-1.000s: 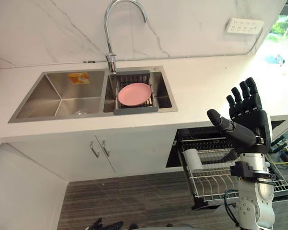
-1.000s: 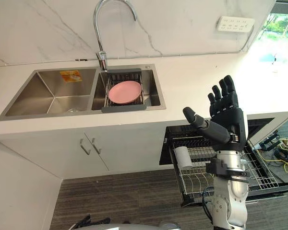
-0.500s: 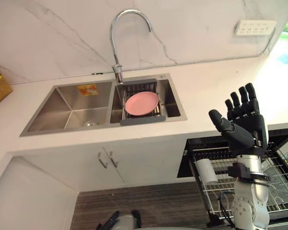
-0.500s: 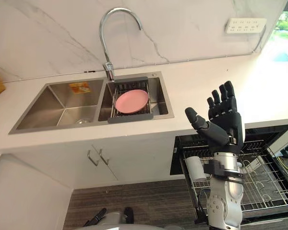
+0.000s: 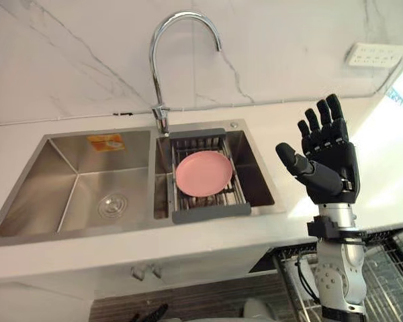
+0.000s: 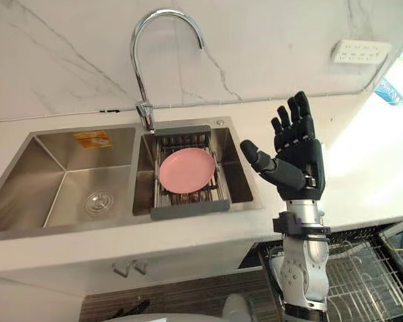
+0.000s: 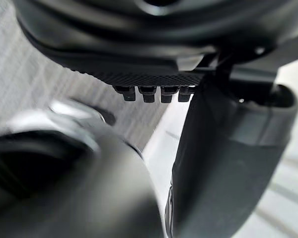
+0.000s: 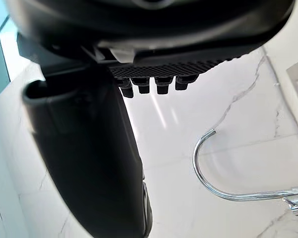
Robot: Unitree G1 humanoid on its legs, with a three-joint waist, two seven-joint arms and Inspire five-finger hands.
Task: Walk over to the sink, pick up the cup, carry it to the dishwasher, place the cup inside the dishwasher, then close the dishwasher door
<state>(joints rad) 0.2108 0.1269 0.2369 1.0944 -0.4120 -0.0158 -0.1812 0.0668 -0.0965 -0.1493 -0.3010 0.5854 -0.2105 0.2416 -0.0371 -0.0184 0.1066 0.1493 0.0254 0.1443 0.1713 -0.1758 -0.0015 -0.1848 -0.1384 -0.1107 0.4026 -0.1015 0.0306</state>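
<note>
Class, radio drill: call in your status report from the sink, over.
Status: right robot hand open, raised right of sink. The left robot hand open, empty. In sink: pink plate on drain rack. The dishwasher rack pulled out.

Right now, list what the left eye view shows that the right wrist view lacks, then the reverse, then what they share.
Left eye view: the sink, a pink plate on the drain rack in its right basin, a wall socket, the dishwasher rack below. Right wrist view: the right robot hand from very close, fingers straight. Shared: the tap, the marble wall, that hand.
</note>
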